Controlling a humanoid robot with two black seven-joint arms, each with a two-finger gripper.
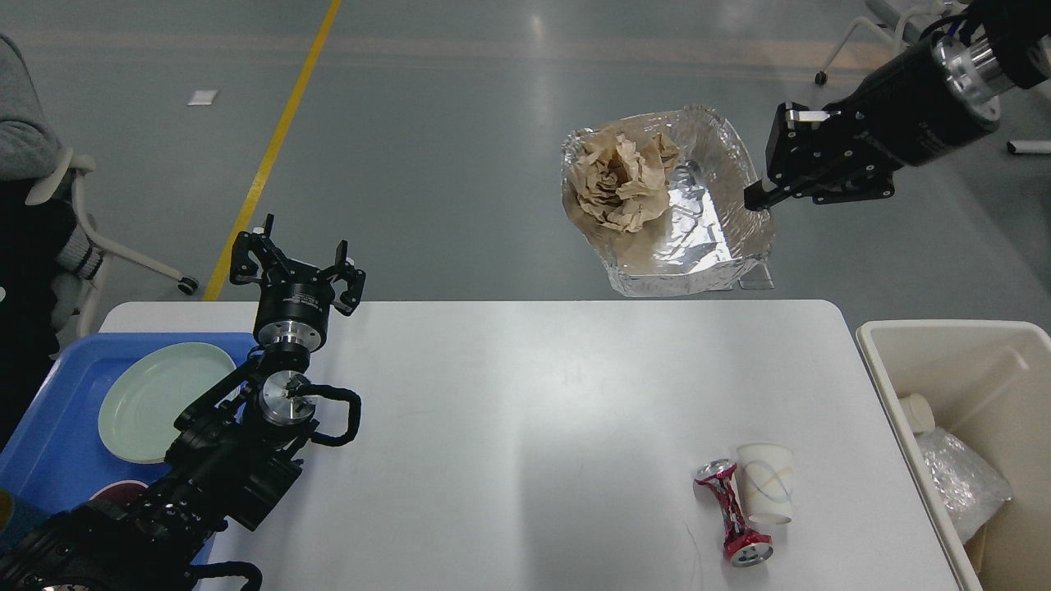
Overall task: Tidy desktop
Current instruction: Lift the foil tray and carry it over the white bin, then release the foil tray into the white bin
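Observation:
The white desktop [509, 443] fills the lower middle of the head view. My right gripper [759, 197] is shut on the right rim of a silver foil tray [690, 238] and holds it high above the desktop's far edge. Crumpled brown paper [621, 179] lies inside the tray. A crushed red can [731, 513] and a white paper cup [765, 483] lie side by side at the front right of the desktop. My left gripper [297, 261] is open and empty above the desktop's far left corner.
A blue tray [49, 427] at the left holds a pale green plate [156, 398]. A beige bin [985, 443] at the right holds a clear bag [961, 480] and a cup. A seated person is at the far left edge.

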